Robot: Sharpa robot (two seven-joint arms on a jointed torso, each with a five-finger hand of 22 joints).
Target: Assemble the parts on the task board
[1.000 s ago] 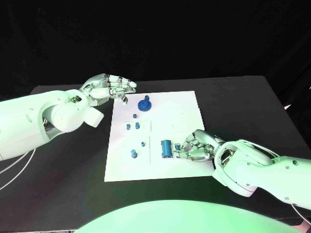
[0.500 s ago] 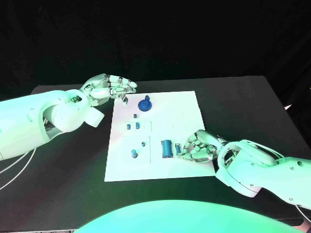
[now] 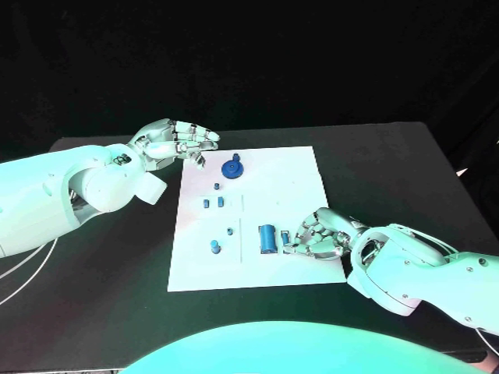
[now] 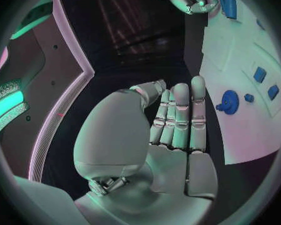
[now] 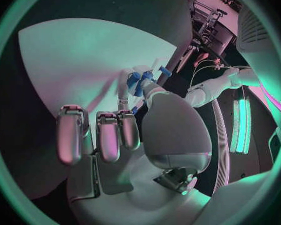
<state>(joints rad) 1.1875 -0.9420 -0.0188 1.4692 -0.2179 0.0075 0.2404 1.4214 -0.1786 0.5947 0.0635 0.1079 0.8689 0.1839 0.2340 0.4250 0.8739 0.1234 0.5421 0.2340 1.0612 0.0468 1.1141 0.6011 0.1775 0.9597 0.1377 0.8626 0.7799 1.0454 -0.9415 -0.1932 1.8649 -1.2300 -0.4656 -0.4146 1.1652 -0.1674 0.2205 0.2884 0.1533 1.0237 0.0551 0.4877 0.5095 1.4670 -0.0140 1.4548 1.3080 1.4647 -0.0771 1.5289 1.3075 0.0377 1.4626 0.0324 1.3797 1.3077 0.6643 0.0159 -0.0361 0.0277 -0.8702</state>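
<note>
Worktop [image 3: 407,164] in black is seen carrying the white task board [image 3: 289,175] at its middle. Progress is judged early — small blue parts are scattered loose across the board, with a round knobbed part [image 3: 234,167] at its far end and a blue cylinder [image 3: 267,238] near the front. The left robot hand [image 3: 178,142] is held loosely curled and partly open over the board's far left corner, nothing in it. The right robot hand [image 3: 315,234] is bent just beside the cylinder — whether anything is pinched cannot be told. No writing can be read.

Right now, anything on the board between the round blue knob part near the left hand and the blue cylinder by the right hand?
Yes. In the head view, small blue pieces lie on the task board between the round blue part and the blue cylinder.
</note>
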